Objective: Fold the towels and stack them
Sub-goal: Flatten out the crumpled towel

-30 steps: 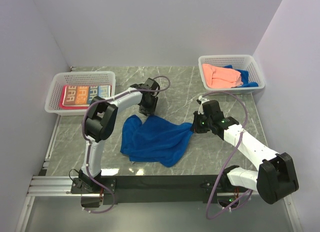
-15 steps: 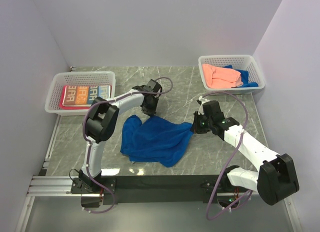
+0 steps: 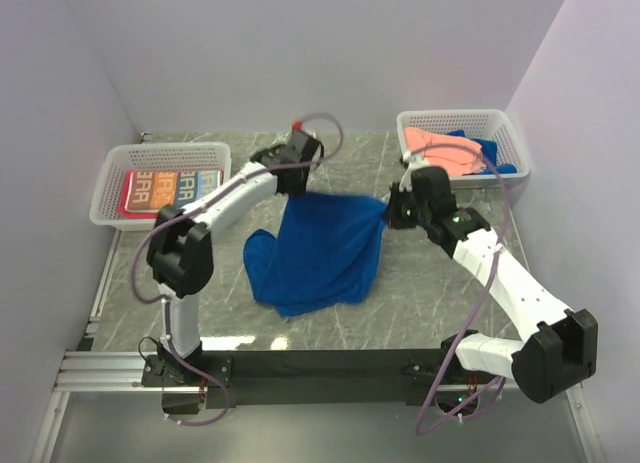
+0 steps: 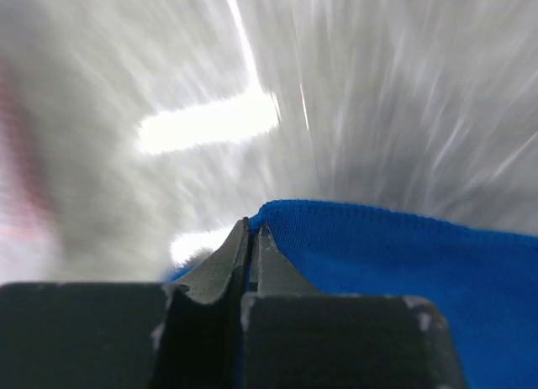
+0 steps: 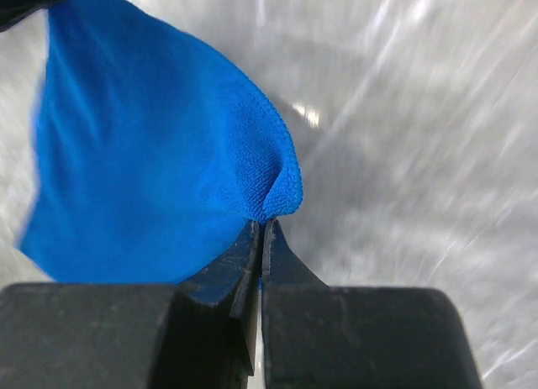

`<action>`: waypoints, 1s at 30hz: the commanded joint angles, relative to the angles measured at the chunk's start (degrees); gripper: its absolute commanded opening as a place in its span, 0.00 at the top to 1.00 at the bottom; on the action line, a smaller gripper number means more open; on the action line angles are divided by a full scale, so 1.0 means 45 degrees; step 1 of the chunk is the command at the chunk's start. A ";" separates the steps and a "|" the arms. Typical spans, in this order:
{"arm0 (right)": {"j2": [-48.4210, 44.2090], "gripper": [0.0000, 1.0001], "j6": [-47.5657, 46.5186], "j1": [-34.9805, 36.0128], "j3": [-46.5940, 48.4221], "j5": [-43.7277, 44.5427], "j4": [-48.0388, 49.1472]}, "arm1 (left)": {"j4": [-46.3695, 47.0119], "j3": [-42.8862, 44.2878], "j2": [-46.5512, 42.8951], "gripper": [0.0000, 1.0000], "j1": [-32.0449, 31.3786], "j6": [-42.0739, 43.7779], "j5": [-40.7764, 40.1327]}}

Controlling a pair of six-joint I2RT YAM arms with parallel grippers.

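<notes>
White mesh left basket point(image 3: 105, 195) and right basket point(image 3: 458, 115) flank the marbled table point(image 3: 420, 293).

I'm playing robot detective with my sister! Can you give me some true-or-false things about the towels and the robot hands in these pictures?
1. The left gripper and the right gripper both pinch the blue towel. True.
2. The blue towel lies folded inside a basket. False: it is held up by two corners over the table.
3. A peach towel sits in the right basket. True.
4. The towel with big letters is spread on the table. False: it lies in the left basket.
</notes>
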 commanded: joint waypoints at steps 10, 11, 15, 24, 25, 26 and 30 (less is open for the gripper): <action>0.1439 1.00 -0.4074 -0.0118 0.7920 0.3324 0.0596 | 0.3259 0.4913 -0.5206 0.99 -0.0009 0.2606 -0.3077; 0.1536 1.00 -0.4309 -0.0118 0.8698 0.3384 0.0597 | 0.3478 0.4834 -0.5482 0.99 -0.0009 0.2724 -0.2980; 0.1421 1.00 -0.5538 -0.0137 1.0052 0.3151 0.0597 | 0.4202 0.4678 -0.6983 0.99 -0.0009 0.3251 -0.2026; -0.1877 1.00 -0.6654 -0.0118 0.8863 0.0265 0.1047 | 0.4497 0.2842 -1.0403 1.00 -0.0068 0.3370 0.1159; -0.2151 1.00 -0.6693 -0.0118 0.8784 -0.0030 0.0969 | 0.4418 0.2764 -1.0581 1.00 -0.0087 0.3350 0.1471; -0.2579 1.00 -0.6713 -0.0137 0.8764 -0.0304 0.0813 | 0.4321 0.2628 -1.0776 1.00 -0.0068 0.3292 0.2035; -0.3208 1.00 -0.6792 -0.0099 0.9173 -0.1223 -0.0279 | 0.4047 0.2549 -1.1519 1.00 -0.0087 0.2785 0.3073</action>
